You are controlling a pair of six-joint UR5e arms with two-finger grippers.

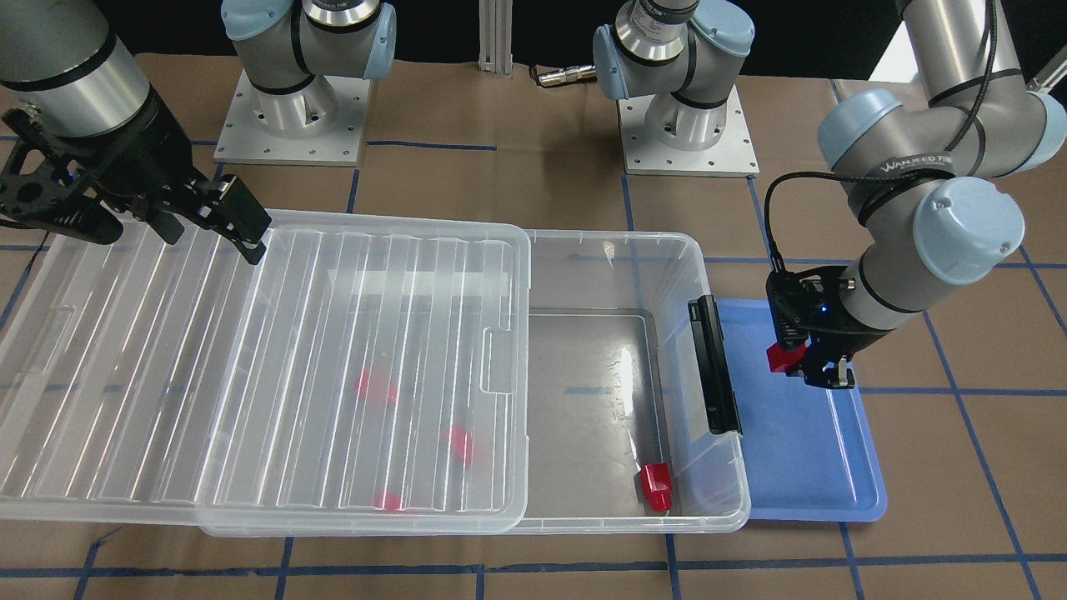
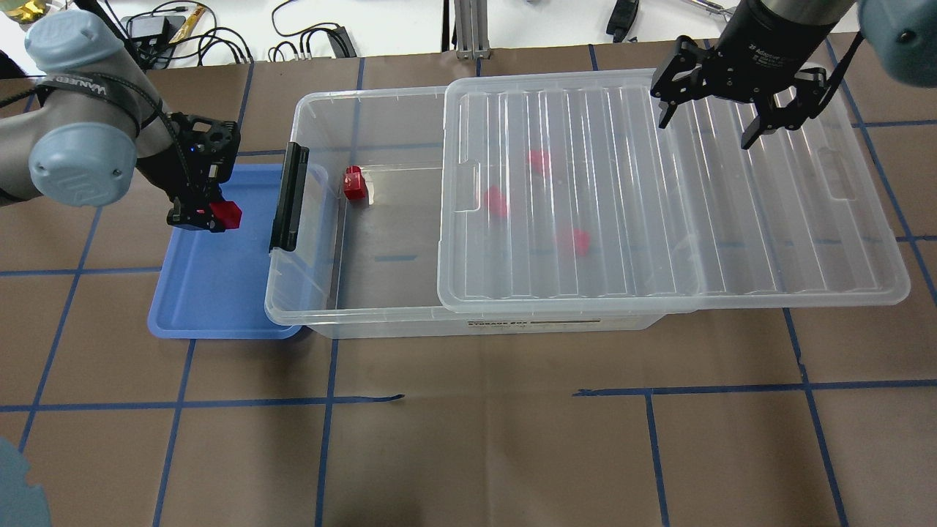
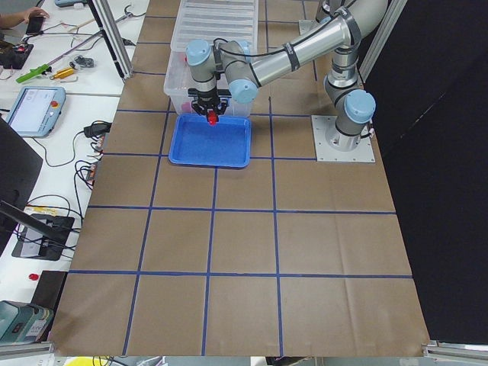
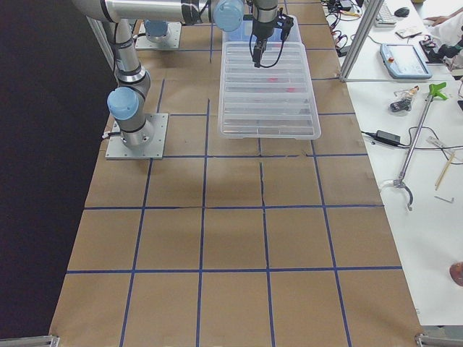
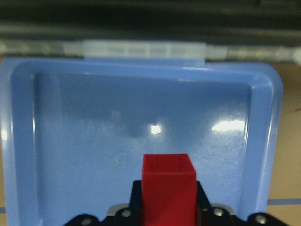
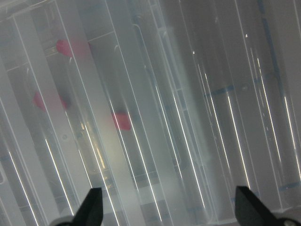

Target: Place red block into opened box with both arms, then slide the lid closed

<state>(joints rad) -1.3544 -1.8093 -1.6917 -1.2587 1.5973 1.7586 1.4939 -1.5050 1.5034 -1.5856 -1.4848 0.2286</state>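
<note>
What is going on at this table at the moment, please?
The left gripper holds a red block above the blue tray, beside the box's latch end. The lid is slid partway off, leaving that end open. One loose block lies inside there; three more blocks show under the lid. The right gripper is open over the lid.

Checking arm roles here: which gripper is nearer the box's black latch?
Left. The left gripper, shut on a red block, hangs over the blue tray beside the latch; the right gripper hovers open over the lid.
</note>
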